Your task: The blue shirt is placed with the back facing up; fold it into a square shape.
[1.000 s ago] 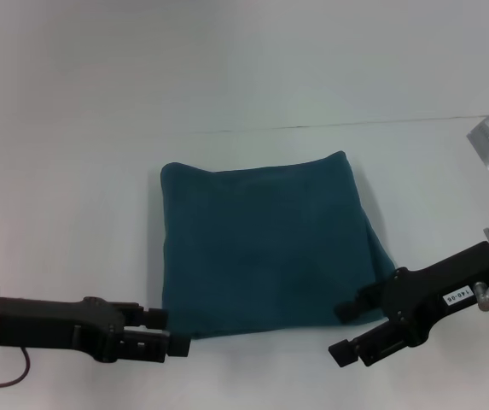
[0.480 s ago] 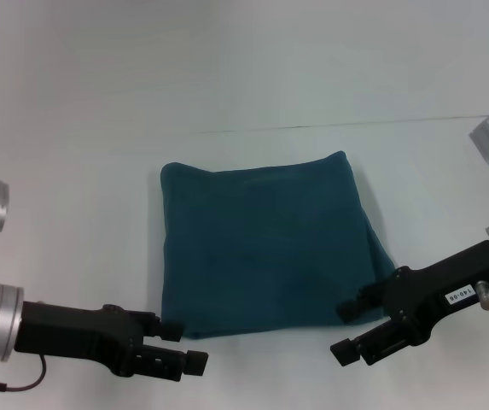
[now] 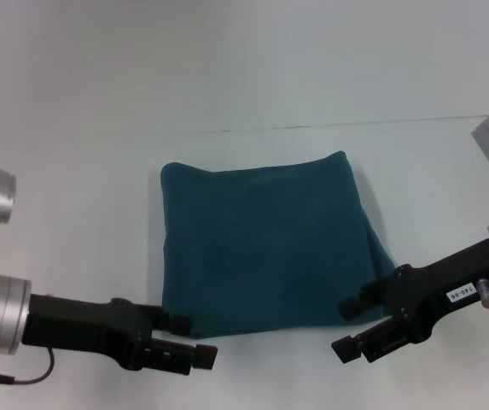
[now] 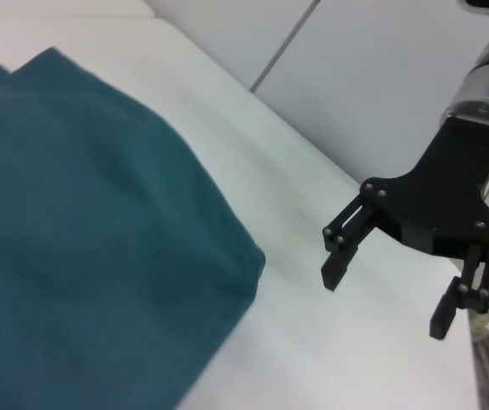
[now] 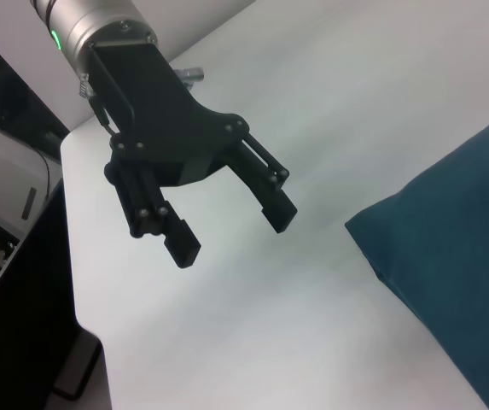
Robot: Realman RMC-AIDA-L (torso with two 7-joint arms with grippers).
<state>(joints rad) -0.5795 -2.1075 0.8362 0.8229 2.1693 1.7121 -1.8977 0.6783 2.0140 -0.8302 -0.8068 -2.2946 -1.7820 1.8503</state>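
The left gripper point(image 3: 195, 342) sits at about 7 o'clock from the blue shirt point(image 3: 265, 243), just beside its near left corner; in the right wrist view its jaws are spread and hold nothing point(image 5: 231, 226). The blue shirt lies in the middle of the white table point(image 3: 244, 85), already folded into a compact, nearly square packet with the plain side up. The right gripper point(image 3: 351, 329) is at about 4 o'clock from the shirt, near the near right corner, with its jaws also spread and empty point(image 4: 389, 286). Judging from this, the folding looks almost finished, and the step in hand is probably a retreat or a last tidying. To do it well, both grippers should move away low and outward, without catching the near hem. The right edge bulges a little, so if a correction is wanted, a soft inward push there should be enough.
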